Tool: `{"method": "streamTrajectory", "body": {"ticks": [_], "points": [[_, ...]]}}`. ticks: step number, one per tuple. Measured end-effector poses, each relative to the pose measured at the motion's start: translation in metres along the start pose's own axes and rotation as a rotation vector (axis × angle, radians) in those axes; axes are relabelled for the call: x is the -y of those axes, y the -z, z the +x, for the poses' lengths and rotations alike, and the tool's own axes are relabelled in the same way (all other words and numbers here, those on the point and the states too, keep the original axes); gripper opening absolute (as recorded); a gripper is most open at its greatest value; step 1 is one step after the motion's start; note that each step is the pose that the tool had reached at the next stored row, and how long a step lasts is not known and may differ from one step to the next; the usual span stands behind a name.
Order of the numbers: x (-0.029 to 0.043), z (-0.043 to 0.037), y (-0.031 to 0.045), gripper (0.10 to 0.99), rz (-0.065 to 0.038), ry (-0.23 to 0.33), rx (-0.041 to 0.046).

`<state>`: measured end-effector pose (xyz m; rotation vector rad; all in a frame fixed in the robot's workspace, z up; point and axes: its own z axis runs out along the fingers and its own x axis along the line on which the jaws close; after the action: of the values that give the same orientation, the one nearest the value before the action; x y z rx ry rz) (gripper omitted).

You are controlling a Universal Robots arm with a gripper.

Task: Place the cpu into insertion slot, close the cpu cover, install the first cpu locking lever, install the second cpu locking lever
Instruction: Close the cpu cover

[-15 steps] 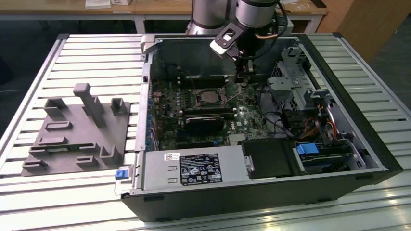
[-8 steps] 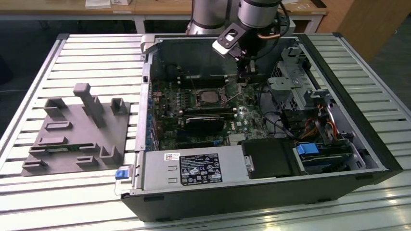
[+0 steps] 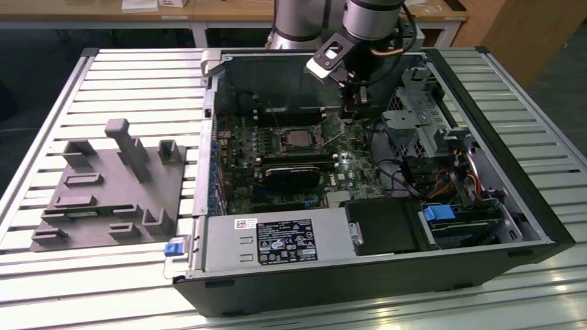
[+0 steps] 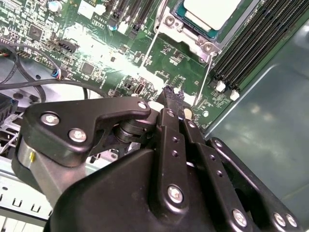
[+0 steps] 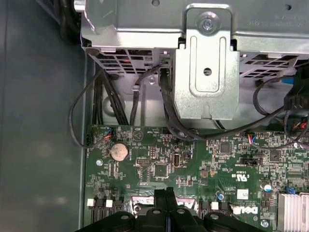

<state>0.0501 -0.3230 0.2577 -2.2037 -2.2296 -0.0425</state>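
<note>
Cpu (image 4: 212, 10) within insertion slot (image 4: 189, 34) rim

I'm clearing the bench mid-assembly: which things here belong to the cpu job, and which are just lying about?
Job: cpu, cpu cover, locking lever, gripper.
Lying about: grey fixture tray, power supply, coin battery.

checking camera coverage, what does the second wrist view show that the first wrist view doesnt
Second wrist view: the cpu seated in the insertion slot, two thin metal levers standing beside it, and long black memory slots.

First wrist view: a round coin cell on the board and a silvery metal bracket above it.

In both wrist views: the green circuit board, black cables, and the gripper, fingers together over the board.
</note>
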Motion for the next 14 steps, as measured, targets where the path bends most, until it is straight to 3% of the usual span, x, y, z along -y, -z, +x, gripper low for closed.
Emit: {"method": "streamTrajectory", "body": {"ticks": [14], "points": [[-0.0075, 0.0018, -0.002, 0.106, 0.0, -0.004, 0.0035]]}}
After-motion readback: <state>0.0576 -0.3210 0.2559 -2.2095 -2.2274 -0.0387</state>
